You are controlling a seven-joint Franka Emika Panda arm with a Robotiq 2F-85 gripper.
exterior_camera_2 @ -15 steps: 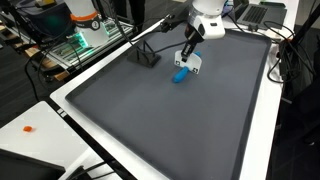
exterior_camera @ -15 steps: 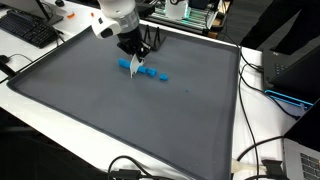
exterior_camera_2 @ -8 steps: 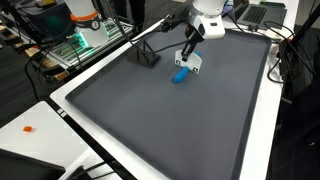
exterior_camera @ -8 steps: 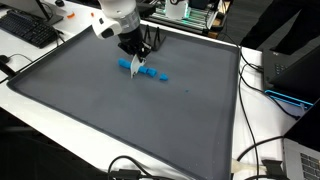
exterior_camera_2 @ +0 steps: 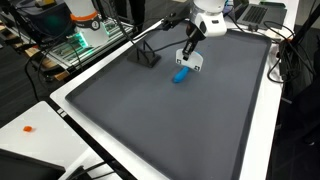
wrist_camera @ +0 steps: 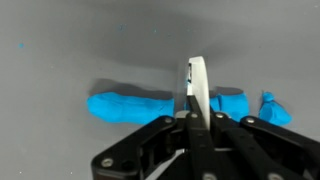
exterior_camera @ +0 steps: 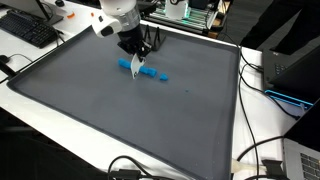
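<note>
Hanging low over a dark grey mat (exterior_camera: 90, 110), the robot's gripper (exterior_camera: 137, 68) had its two fingers pressed flat together, with a thin white piece held between them. A long blue piece (wrist_camera: 125, 105) lay on the mat just beside the fingertips. A shorter blue piece (wrist_camera: 232, 100) and a small blue scrap (wrist_camera: 272, 108) continued the row.

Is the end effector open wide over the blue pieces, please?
No, in the wrist view the end effector is shut, fingers together, above the blue pieces.
</note>
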